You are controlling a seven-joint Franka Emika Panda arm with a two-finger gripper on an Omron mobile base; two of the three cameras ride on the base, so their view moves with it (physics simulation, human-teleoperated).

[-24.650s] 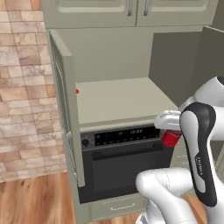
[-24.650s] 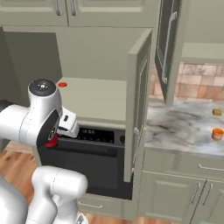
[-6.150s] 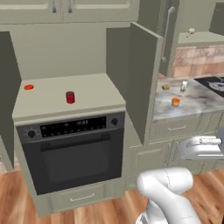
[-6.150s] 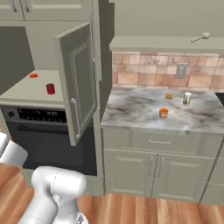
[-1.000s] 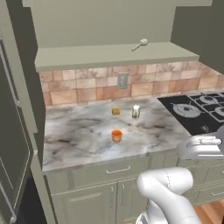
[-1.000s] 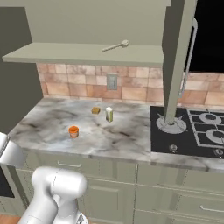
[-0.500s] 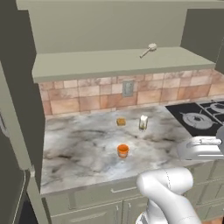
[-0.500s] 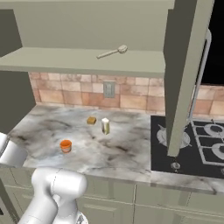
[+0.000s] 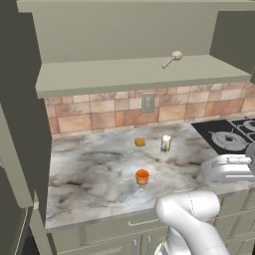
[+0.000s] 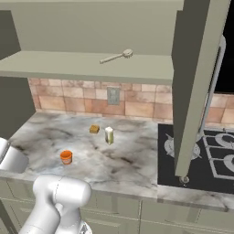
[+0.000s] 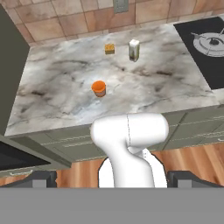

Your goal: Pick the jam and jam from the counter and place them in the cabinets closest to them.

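Here we are over the worktop (image 11: 57,78), and the pincer (image 11: 113,179) hangs back from its front edge, looking down across the marbled stone. Its two dark tips stand far apart with nothing between them: wide, empty, ready to take something, we reckon.

Starting at the left: the jam (image 11: 99,88), a small orange jar, stands upright on the stone, ahead of the pincer, a touch to its left and well apart from it. That's our target. It stands alone in open space, which should give the tips room on either side.

Further on from the pincer, close to the tiled wall (image 9: 99,112), sits a small orange-brown block (image 11: 110,48). Just beside that block stands a pale little bottle (image 11: 134,50), upright. Both are well beyond the jam, so we judge they won't crowd the reach.

Off to the pincer's right lies the black hob (image 11: 210,41), set in the worktop.

Above it all runs an open shelf (image 9: 99,79), pale grey-green like the cabinets, with a spoon (image 9: 173,59) lying on it. In the right base view a tall cabinet door (image 10: 196,87) stands swung open over the hob. We take that for the place waiting for the jar.

The count: one jam jar, one block, one bottle, one spoon, one hob, at least two open doors. The jar is not yet touched.
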